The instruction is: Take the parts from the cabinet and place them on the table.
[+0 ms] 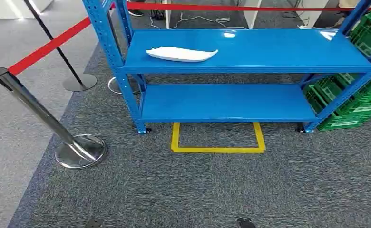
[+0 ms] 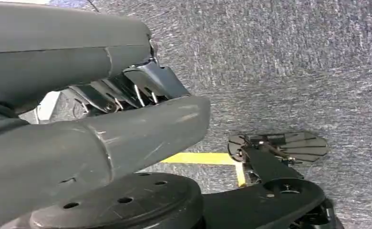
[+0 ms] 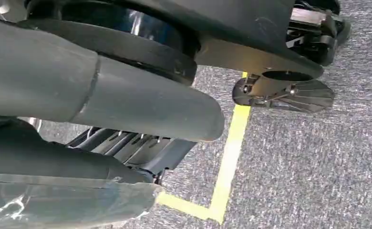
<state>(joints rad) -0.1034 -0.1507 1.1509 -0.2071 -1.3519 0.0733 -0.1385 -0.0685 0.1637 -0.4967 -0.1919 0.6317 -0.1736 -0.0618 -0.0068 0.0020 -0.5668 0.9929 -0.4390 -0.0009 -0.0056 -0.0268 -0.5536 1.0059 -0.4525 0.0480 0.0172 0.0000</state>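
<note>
Grey carpet [image 1: 212, 190], blue cabinet [image 1: 250, 50], white part [image 1: 181, 53], top cut off, robot hands seemingly empty.

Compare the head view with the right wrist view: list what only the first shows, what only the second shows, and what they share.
Only the head view: the blue shelf rack with a white part lying on its upper shelf, green crates to the right, and a chrome stanchion carrying a red belt.

Only the right wrist view: the right robot hand up close, hanging over the floor with nothing in it.

Both: grey carpet and yellow floor tape.
</note>
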